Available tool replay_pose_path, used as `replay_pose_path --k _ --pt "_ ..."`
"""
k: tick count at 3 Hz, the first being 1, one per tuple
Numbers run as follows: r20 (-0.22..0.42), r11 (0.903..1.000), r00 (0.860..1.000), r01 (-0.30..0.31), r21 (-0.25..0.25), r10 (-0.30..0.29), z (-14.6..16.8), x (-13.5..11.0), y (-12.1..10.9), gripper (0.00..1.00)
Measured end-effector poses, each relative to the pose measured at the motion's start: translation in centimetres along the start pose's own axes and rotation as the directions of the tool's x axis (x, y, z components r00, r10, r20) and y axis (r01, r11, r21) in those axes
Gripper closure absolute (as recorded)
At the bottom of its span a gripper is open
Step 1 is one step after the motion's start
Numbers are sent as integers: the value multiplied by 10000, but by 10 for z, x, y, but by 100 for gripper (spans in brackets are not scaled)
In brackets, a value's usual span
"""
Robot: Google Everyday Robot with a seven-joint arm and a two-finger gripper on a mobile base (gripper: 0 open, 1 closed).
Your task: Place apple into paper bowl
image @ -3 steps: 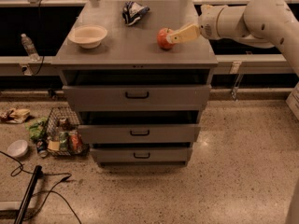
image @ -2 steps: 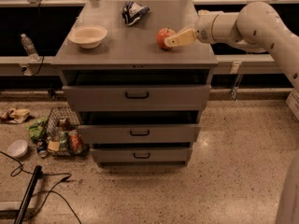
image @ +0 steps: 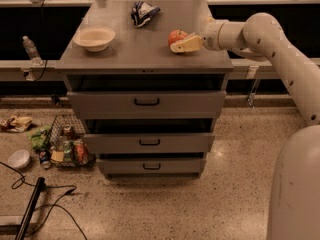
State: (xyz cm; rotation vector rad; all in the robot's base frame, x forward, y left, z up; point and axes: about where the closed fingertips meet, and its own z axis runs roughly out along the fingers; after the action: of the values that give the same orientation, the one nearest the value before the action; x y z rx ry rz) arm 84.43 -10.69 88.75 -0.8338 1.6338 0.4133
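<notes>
The red-orange apple [image: 175, 34] sits on the right part of the grey cabinet top [image: 135, 49]. My gripper [image: 183, 43] reaches in from the right on the white arm and is right at the apple, covering its lower right side. The cream paper bowl [image: 94, 38] stands empty on the left part of the top, well to the left of the apple and gripper.
A crumpled dark bag [image: 144, 12] lies at the back of the top. The cabinet has three partly open drawers [image: 146, 102]. On the floor at left are a wire basket of cans [image: 67, 146], a small white bowl [image: 19, 159] and cables.
The gripper has moved down and a little left at the apple, now overlapping its lower right side. The bowl and the bag have not moved.
</notes>
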Motion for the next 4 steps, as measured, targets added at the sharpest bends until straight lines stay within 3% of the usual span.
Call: replay_pose_path --k 1,3,4 --pt "-139 9991 9991 -411 -62 411 15 7 -1 0" --pt "-1019 9893 9909 -992 -1071 884 41 32 33 48" --pt "-418 9780 9983 -482 -2029 406 58 -1 60 71"
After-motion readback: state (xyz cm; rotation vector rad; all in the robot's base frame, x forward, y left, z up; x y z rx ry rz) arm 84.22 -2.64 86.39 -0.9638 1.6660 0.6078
